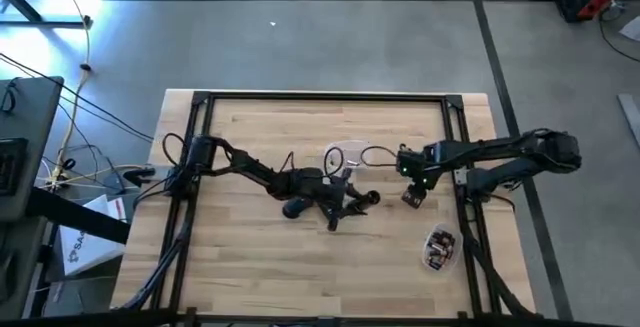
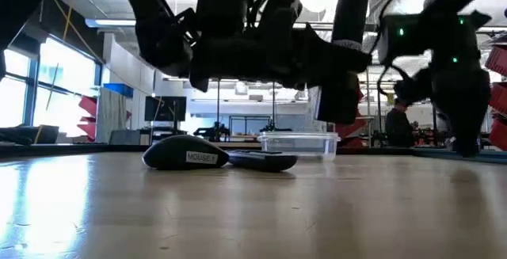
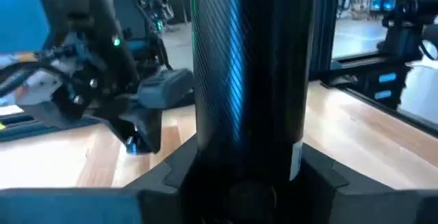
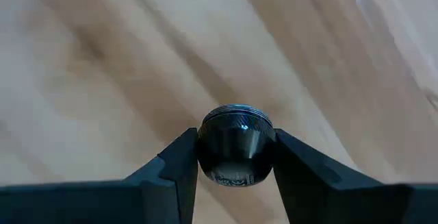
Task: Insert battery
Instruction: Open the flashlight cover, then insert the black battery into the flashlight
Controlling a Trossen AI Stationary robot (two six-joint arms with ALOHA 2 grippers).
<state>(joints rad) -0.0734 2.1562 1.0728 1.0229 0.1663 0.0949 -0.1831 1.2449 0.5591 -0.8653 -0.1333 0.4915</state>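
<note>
Gripping a small round dark piece (image 4: 236,145) with a ridged rim, the right gripper (image 1: 412,196) hangs above bare wood, well to the right of the mouse (image 1: 295,207). Its fingers (image 4: 171,172) are part closed, one pressed on each side of the piece. The piece is seen end-on, so I cannot tell whether it is the battery.

The left gripper (image 1: 345,205) is just right of the mouse, above the table. In its wrist view, its two fingers (image 3: 328,179) are closed around a thick dark tube (image 3: 246,66) with a woven sheen, which stands upright between them. A pale label shows low on the tube.

The mouse lies flat on the table (image 1: 250,267), with a white tag on its side in the low view. A flat dark part (image 2: 263,161) lies touching or just beside it, on the side toward the right arm. A clear tub (image 1: 346,155) sits behind the mouse, nearer the table's far edge. A clear pack (image 1: 440,247) of small items lies well to the right of the mouse, at the right rail, nearer the front edge than the right gripper.

A person (image 2: 396,121) stands in the room far behind the mouse.
</note>
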